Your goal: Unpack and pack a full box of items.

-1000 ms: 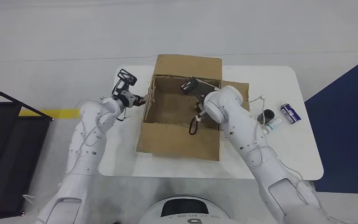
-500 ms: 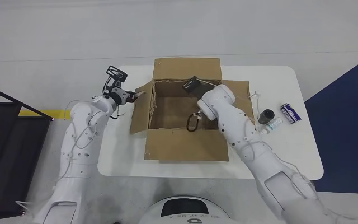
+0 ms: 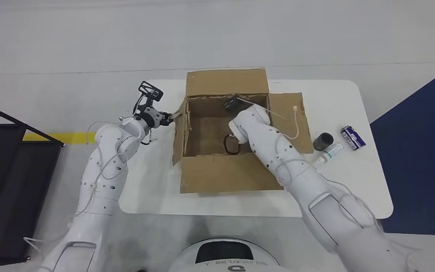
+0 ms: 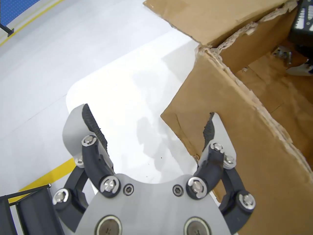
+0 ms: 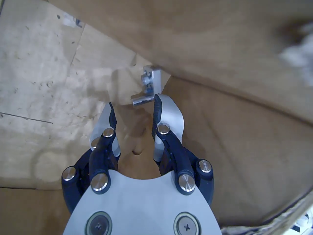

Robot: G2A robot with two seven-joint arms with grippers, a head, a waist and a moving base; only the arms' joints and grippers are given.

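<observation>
- Left pincer [image 4: 146, 116]: you have it spread wide, with nothing in its hold.
- Box [image 3: 228, 173]: brown cardboard with its top open, standing on the white surface [image 3: 340, 190]. The corner of its side flap sits between the left pincer's fingers [image 4: 212, 130], close against one and well clear of the other.
- Right pincer [image 5: 133, 110]: you will find it down inside the box, its fingers a narrow gap apart and nothing clasped.
- Metal bracket [image 5: 148, 84]: small, silver and L-shaped. It lies on the box floor against the wall, just ahead of the right pincer's fingertips. You cannot tell whether its foot touches them.
- Dark cylinder [image 3: 324, 141], white tube [image 3: 331, 154] and blue packet [image 3: 352, 137]: all three lie on the surface outside the box, on the right pincer's side and well apart from both pincers.
</observation>
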